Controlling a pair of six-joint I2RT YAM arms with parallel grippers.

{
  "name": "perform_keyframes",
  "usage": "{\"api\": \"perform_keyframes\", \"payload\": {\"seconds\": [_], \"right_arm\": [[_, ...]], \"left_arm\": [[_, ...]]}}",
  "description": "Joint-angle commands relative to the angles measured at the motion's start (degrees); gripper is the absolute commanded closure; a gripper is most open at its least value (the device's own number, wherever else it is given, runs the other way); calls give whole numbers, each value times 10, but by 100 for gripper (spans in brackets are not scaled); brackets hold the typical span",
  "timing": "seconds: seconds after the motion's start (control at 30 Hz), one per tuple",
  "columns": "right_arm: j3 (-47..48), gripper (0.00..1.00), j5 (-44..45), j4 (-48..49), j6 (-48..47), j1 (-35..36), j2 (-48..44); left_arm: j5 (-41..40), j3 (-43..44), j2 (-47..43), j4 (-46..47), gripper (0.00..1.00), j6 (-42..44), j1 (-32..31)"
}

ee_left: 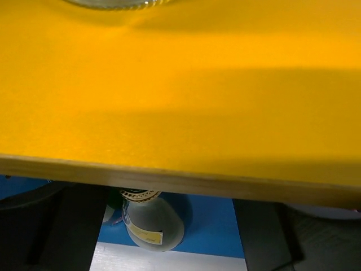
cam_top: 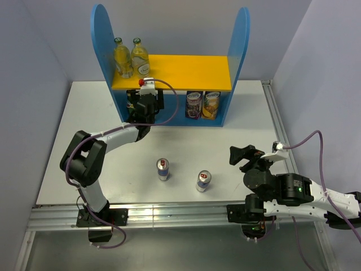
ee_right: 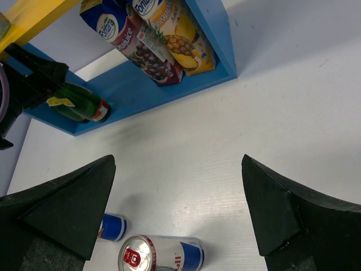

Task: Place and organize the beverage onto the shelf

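The blue shelf has a yellow upper board. Two clear pale-yellow bottles stand at the board's left end. My left gripper reaches into the lower tier at the left. It is open around a dark green bottle with gaps on both sides. That bottle also shows in the right wrist view. A sliver of another bottle shows to its left, mostly hidden. Two blue-silver cans stand on the table. My right gripper is open and empty, right of the cans.
Purple and yellow fruit-printed cartons stand in the lower tier's right half. The yellow board's underside edge sits just above my left gripper. A metal rail runs along the table's near edge.
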Motion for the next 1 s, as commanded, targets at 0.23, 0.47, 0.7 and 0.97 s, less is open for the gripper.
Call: {"api": "perform_keyframes", "payload": {"seconds": [0.23, 0.47, 0.7, 0.97], "right_arm": [[1, 0, 24, -6, 14, -3, 5], [0, 0, 24, -3, 9, -3, 4], [1, 0, 23, -7, 15, -4, 6], [1, 0, 17, -5, 13, -3, -4]], "left_arm": [[-29, 24, -41, -2, 7, -12, -6], [-18, -22, -118, -57, 1, -48, -26], [-37, -63, -229, -147, 1, -66, -103], [-83, -138, -356, -336, 1, -183, -264]]}}
